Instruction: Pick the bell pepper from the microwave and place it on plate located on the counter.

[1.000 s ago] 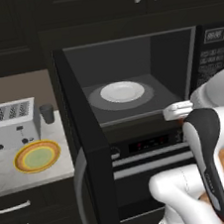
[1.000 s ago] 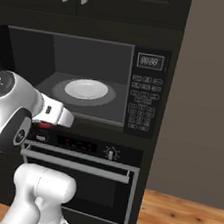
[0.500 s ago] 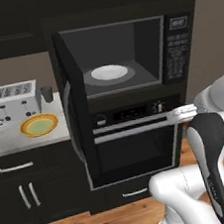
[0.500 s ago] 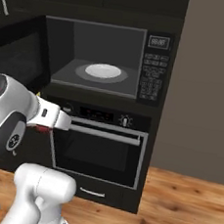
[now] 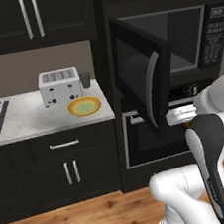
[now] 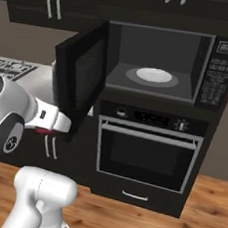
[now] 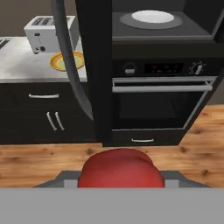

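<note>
The bell pepper (image 7: pixel 120 168) fills the bottom centre of the hand view as a lumpy red mass pressed close to the camera, and the gripper (image 6: pixel 45 132) is closed around it; the right base view gives only a sliver of that red under the white hand, low and to the left of the open microwave door (image 6: pixel 79 84), well outside the cavity. In the left base view the hand sits just right of the door's edge, in front of the oven (image 5: pixel 152 138), and the pepper itself is too hidden there to make out. The microwave (image 6: pixel 159 61) stands open, and the right base view looks straight into its grey interior, where a plain white plate (image 6: pixel 154 75) rests on the floor of the cavity; the left base view sees mostly the dark door swung toward the camera with its curved handle. The left base view gives the clearest look at the counter (image 5: pixel 30 120), left of the oven column, with the plate (image 5: pixel 85 106) with the orange-yellow rim lying near its right end, just in front of a silver toaster (image 5: pixel 59 86) and a small dark cup (image 5: pixel 85 80). The hand view shows the same plate partly hidden behind the door handle.
</note>
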You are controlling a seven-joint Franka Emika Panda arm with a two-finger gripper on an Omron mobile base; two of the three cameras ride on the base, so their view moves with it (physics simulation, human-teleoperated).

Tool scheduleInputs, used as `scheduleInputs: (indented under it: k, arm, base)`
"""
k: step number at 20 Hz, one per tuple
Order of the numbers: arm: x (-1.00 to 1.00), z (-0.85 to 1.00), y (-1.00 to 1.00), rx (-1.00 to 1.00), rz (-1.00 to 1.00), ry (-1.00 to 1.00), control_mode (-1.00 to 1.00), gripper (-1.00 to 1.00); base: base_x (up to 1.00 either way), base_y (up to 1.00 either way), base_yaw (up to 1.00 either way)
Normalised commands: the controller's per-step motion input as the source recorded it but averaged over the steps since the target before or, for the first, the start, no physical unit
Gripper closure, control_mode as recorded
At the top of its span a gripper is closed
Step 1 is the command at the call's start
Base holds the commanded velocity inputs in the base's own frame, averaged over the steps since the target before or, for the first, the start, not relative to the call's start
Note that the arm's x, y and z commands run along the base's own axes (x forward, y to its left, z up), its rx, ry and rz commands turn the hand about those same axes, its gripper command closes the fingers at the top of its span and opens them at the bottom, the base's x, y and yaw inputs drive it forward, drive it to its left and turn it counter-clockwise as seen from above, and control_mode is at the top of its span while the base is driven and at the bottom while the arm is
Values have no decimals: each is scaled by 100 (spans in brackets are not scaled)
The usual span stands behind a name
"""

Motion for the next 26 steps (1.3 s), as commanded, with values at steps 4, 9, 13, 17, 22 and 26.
scheduleInputs:
  k: [4,9,13,17,22,26]
  arm:
    - [0,0,0,0,0,0,100,100]
    - [0,0,0,0,0,0,100,100]
    - [0,0,0,0,0,0,100,100]
    - [0,0,0,0,0,0,100,100]
    - [0,0,0,0,0,0,100,100]
    - [0,0,0,0,0,0,100,100]
  base:
    - [-26,100,0]
    - [0,100,0]
    - [15,100,0]
    - [78,67,-5]
    - [100,-11,-2]
    - [100,-23,0]
